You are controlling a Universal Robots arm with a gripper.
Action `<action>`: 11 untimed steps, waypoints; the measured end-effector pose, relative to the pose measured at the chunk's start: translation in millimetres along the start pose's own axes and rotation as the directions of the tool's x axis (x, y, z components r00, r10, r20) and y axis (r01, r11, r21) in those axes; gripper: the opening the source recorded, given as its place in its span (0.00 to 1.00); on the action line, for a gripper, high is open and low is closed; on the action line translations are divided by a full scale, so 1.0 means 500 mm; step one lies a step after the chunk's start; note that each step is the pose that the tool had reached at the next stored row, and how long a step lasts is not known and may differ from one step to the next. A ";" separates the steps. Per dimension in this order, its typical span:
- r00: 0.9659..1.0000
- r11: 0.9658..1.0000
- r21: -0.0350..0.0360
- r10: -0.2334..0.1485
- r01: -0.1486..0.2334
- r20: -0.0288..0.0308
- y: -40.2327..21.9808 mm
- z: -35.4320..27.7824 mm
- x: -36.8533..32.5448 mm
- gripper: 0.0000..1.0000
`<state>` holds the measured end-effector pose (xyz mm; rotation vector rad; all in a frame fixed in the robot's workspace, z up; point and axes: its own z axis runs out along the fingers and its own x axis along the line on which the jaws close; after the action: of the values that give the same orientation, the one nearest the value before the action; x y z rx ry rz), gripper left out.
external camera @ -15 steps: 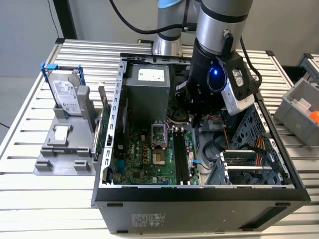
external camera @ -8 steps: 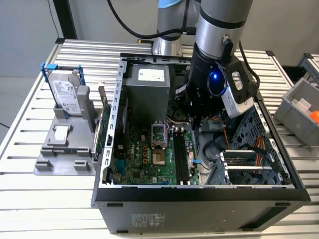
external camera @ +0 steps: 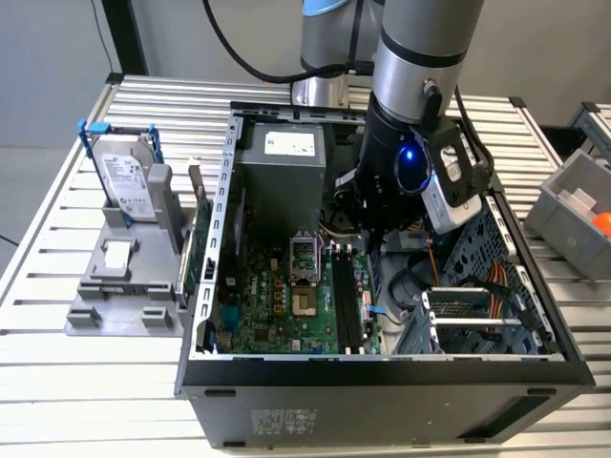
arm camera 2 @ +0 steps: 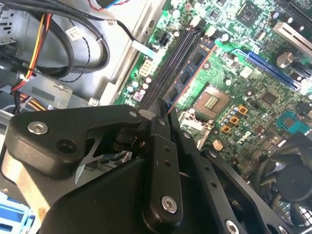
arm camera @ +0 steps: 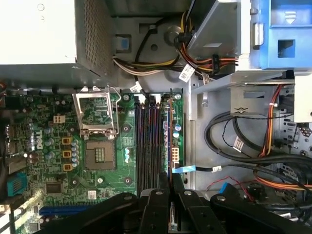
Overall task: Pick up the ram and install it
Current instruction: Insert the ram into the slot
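Note:
Inside the open computer case (external camera: 229, 191), my gripper (arm camera 2: 163, 111) (arm camera: 170, 187) hangs over the motherboard's memory slots (arm camera: 148, 141) (external camera: 348, 305). It is shut on the ram (arm camera 2: 190, 73), a thin blue stick with black chips and a red edge. In both wrist views the stick runs lengthwise along the outermost slot, beside the empty dark slots. In the first wrist view the ram (arm camera: 168, 141) is seen edge-on. Whether it sits in the slot or just above it, I cannot tell. In the exterior view the wrist and camera hide the fingers.
The CPU socket (arm camera: 100, 156) lies beside the slots, and the power supply (external camera: 286, 157) sits at the case's back. Cable bundles (arm camera: 243, 146) and a drive cage (external camera: 477, 305) fill the exterior view's right. A hard drive (external camera: 129, 181) stands in a grey holder outside the case.

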<state>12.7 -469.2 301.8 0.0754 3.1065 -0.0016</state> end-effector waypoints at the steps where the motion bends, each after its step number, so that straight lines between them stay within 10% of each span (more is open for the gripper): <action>1: 1.000 1.000 0.000 0.000 0.000 0.000 0.000 0.000 0.000 0.00; 11: 1.000 1.000 0.000 -0.003 0.003 -0.001 -0.001 0.020 0.000 0.00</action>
<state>13.1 -469.6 291.8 0.0710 3.1079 -0.0013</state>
